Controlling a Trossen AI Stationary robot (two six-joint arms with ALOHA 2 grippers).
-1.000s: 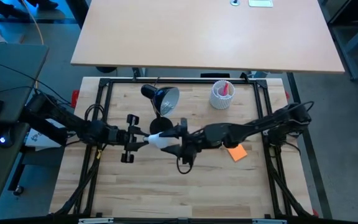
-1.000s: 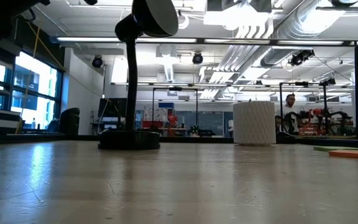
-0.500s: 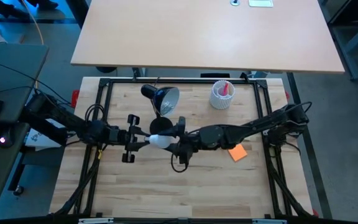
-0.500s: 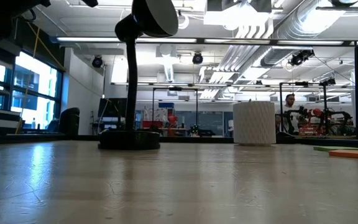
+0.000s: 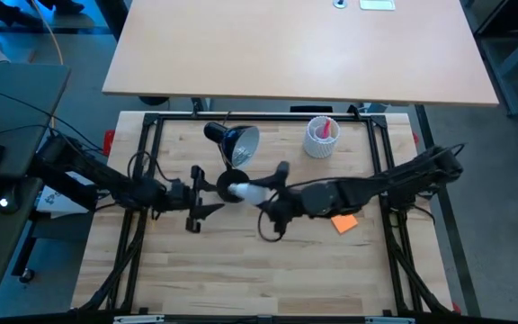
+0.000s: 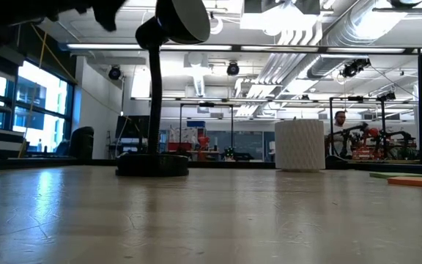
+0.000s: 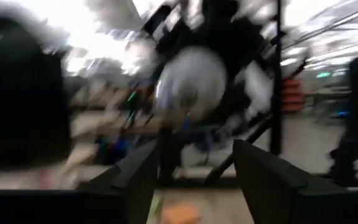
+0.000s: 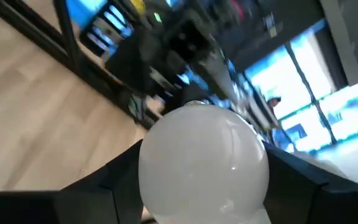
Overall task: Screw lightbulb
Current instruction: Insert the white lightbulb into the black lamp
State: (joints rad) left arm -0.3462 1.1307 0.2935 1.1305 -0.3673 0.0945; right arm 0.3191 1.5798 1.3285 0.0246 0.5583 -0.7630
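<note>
Released by the left tool (image 5: 207, 192), the lightbulb (image 5: 244, 191) sits between the right tool (image 5: 268, 189) fingers.

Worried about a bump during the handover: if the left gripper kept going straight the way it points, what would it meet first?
Probably the lightbulb, held in the right gripper straight ahead of the open left gripper; how far off is unclear.

Black desk lamp (image 5: 230, 144); white ribbed cup (image 5: 320, 137) with red item; orange pad (image 5: 342, 220)
</note>
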